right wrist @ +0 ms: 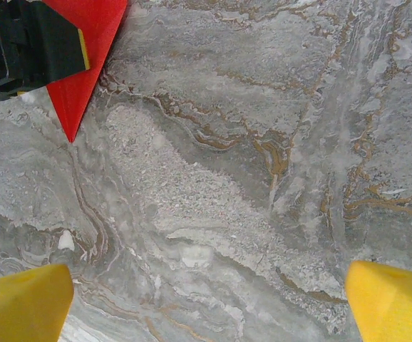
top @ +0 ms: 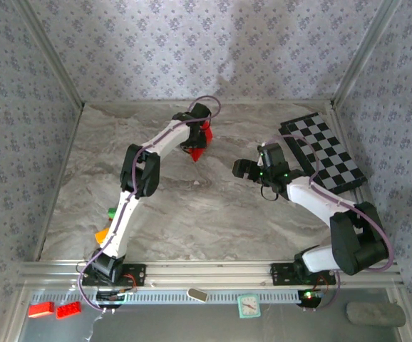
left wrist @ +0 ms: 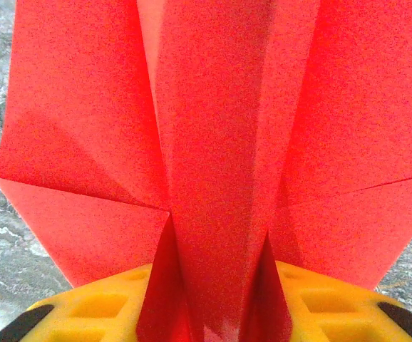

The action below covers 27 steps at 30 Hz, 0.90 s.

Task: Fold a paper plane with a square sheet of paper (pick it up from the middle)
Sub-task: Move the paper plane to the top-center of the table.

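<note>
Yellow finger pads of my left pincer are on either side of the middle of the bright red, thin, folded paper plane. Its centre crease runs straight away from the pincer, with wings spread to both sides. Seen from above, the plane sits over the far middle of the grey marbled table, nose toward the near edge. My right pincer is released, jaws wide apart, grasping nothing. The plane lies to its left, near but apart, nose at the upper left of the right wrist view. Judgement: any hand-over requires the right pincer to travel left.
</note>
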### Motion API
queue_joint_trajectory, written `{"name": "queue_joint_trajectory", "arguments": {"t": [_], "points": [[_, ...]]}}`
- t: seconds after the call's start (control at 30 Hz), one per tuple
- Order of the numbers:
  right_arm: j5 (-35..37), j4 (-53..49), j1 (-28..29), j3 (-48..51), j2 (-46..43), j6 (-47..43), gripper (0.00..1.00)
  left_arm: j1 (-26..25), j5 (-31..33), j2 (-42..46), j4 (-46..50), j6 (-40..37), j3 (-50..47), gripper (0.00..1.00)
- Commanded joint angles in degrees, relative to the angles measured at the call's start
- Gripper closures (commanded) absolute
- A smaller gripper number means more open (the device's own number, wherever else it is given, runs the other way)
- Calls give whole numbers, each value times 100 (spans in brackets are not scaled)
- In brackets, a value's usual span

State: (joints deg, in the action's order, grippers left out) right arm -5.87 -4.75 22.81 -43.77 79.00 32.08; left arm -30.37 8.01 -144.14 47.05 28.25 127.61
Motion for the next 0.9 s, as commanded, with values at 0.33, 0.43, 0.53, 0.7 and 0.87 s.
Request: {"name": "queue_joint_trajectory", "arguments": {"t": [0.33,0.43,0.53,0.7,0.87], "points": [[163,-118,31,-195,-72,5,0,-76,43,305,663,40,721,56],[213,-177,10,-229,-93,-25,0,-117,56,559,698,123,721,53],[282,-312,-18,-318,-155,-97,0,-152,134,788,768,163,721,49],[643,-716,-81,-695,-448,-491,0,-206,387,1464,680,181,502,44],[1484,-1179,-118,-1300,-844,-1109,0,-199,916,2867,-262,147,-895,31]]}}
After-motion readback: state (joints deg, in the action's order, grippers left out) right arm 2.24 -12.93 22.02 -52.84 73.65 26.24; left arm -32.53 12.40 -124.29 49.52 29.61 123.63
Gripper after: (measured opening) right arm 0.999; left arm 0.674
